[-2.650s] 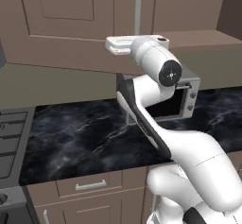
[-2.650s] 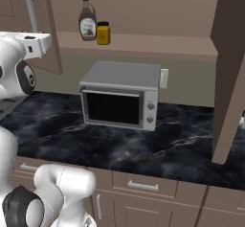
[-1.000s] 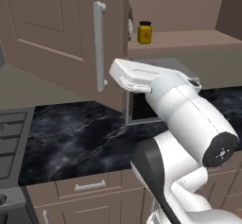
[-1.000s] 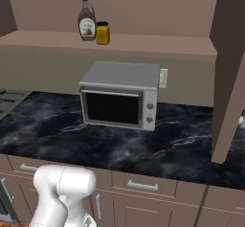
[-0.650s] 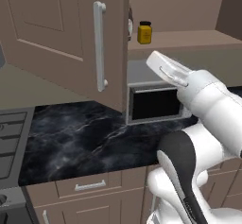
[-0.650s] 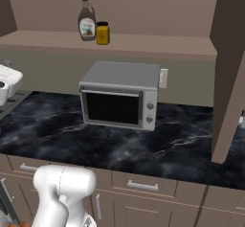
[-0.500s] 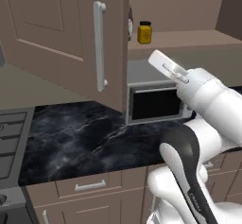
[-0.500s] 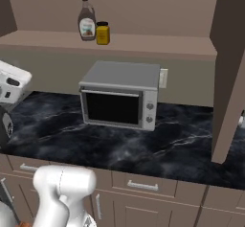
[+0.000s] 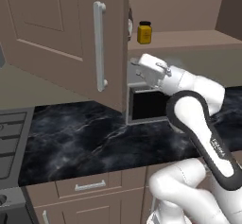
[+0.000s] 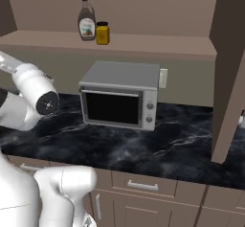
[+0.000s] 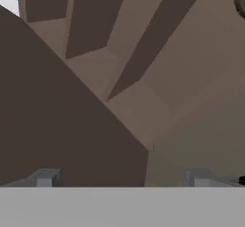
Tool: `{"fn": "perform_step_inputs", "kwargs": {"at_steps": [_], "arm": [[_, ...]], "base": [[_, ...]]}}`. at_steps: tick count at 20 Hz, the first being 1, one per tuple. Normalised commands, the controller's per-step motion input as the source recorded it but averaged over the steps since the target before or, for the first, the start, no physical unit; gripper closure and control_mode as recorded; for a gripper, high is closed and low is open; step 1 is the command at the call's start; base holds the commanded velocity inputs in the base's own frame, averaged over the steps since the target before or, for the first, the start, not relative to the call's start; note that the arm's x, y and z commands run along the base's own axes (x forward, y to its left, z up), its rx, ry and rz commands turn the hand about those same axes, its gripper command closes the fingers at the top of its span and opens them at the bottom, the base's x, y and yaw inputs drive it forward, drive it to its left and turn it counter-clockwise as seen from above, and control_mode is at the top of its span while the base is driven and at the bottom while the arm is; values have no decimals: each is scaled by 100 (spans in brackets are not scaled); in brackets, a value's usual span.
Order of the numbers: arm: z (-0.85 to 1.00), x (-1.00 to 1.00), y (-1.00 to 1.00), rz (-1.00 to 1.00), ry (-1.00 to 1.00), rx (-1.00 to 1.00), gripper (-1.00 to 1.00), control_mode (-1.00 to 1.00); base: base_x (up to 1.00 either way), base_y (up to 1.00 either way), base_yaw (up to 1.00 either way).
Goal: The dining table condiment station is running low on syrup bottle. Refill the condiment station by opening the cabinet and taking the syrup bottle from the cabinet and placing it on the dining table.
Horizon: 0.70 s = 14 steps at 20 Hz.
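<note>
- A home kitchen, rendered.
- A black, white-veined marble counter runs along the wall, with taupe drawers beneath.
- A silver toaster oven stands on it.
- A wall cabinet hangs open above, its shelf holding a syrup bottle and yellow jar.
- A stove edge sits at left.

The white arm rises from the lower right of the left base view, bends sharply at a raised elbow and reaches back to the left, the wrist roughly level. The gripper points leftward, slightly upward. In the hand view its two finger tips stand wide apart with nothing between them. The right base view shows the forearm and a dark joint at the left edge.
</note>
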Motion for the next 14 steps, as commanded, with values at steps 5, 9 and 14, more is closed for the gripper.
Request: {"fn": "perform_step_inputs", "kwargs": {"at_steps": [5, 9, 14], "arm": [[-51, 11, 51, 45, 3, 1, -100, -100], [-47, -20, 83, 35, -1, 0, -100, -100], [-15, -25, 99, 22, 0, -2, -100, -100]], "base": [[0, 0, 0], [0, 0, 0], [0, 0, 0]]}}
